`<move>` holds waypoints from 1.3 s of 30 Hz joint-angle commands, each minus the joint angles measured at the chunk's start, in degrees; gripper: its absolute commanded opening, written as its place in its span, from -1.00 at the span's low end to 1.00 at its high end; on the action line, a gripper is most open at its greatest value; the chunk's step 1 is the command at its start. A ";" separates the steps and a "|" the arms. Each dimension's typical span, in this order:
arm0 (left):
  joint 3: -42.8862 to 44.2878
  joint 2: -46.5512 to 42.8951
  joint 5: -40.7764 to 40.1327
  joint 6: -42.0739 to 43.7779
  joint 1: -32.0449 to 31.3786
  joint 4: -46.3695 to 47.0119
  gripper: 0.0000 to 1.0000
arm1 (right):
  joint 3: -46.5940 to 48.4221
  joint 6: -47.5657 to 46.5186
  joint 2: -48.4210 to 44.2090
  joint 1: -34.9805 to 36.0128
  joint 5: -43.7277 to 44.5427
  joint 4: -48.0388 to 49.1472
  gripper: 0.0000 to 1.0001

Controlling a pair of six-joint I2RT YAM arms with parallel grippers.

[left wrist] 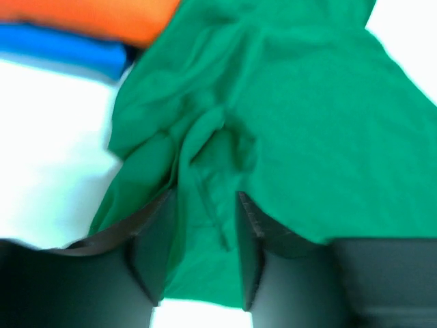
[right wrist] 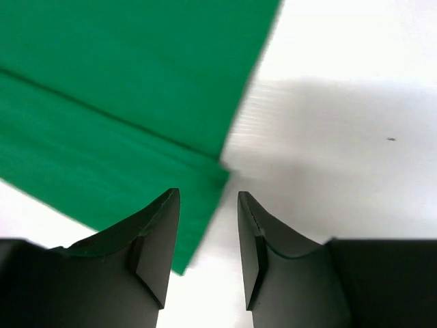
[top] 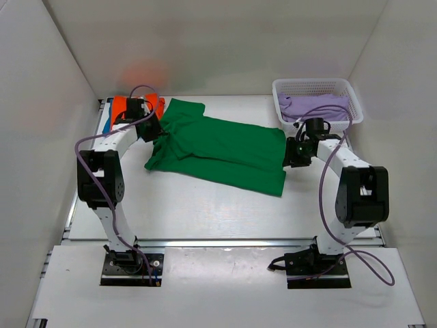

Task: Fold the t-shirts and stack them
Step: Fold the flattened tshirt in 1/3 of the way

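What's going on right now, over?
Left gripper clamped on green shirt. Right gripper at its hem, grip unclear. Nothing blocking.

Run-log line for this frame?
green t-shirt spread | left gripper astride bunched end, grip unclear | right gripper open over hem edge | orange t-shirt, blue t-shirt far-left

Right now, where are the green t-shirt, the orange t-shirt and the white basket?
green t-shirt [top: 225, 150], top external view, middle of its spread body.
orange t-shirt [left wrist: 89, 14], left wrist view, its folded top face.
white basket [top: 313, 81], top external view, its far rim.
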 commanded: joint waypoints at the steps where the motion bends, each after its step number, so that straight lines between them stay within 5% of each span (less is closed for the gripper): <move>1: -3.74 -7.14 -2.33 3.29 -2.32 -0.65 -0.03 | -2.08 1.48 -6.48 3.10 2.55 4.15 -0.27; 8: -10.08 -5.84 -7.00 4.79 -10.58 0.24 -0.59 | -4.11 7.45 -1.59 12.59 -5.98 11.27 -0.71; 14: -7.88 -0.38 -9.63 5.50 -14.28 -5.74 -0.67 | -4.99 10.62 4.76 15.07 -9.06 14.62 -0.98; 30: -27.83 -10.39 -6.74 1.72 -20.26 -9.61 -0.69 | -17.03 10.71 -2.00 13.40 -8.27 8.11 -1.00; 39: -41.09 -27.16 -5.07 0.05 -21.75 -10.93 -0.74 | -23.35 10.71 -8.59 14.80 -9.41 1.61 -0.99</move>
